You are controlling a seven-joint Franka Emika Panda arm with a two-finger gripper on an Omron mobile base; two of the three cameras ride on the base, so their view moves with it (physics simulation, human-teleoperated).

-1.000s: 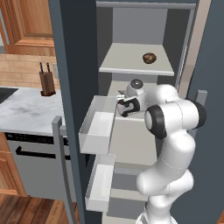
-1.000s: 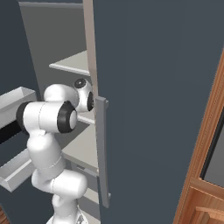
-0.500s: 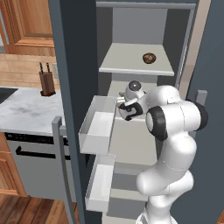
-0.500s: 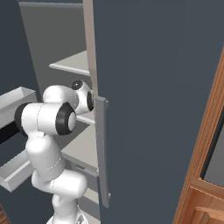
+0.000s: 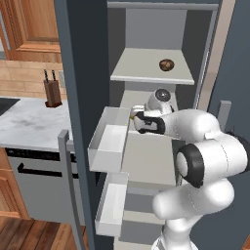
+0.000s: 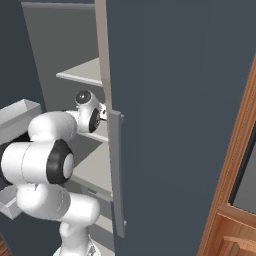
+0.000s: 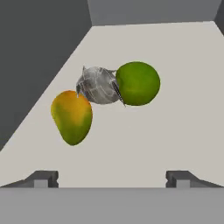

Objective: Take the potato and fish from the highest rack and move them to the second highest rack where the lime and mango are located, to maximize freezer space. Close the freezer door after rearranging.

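With our gripper (image 7: 112, 177) spread wide and empty, we see the fish (image 7: 99, 85) lying on the second rack, wedged touching the lime (image 7: 138, 83) and mango (image 7: 72, 116), while the potato (image 5: 166, 65) sits on the top rack.

The white arm is bent forward from its base and extended into the freezer (image 5: 146, 161), the wrist held level above the second-highest rack. The gripper (image 7: 112, 177) is held with its fingertips (image 7: 43, 178) spread wide apart, nothing gripped between them, above the rack's near edge.
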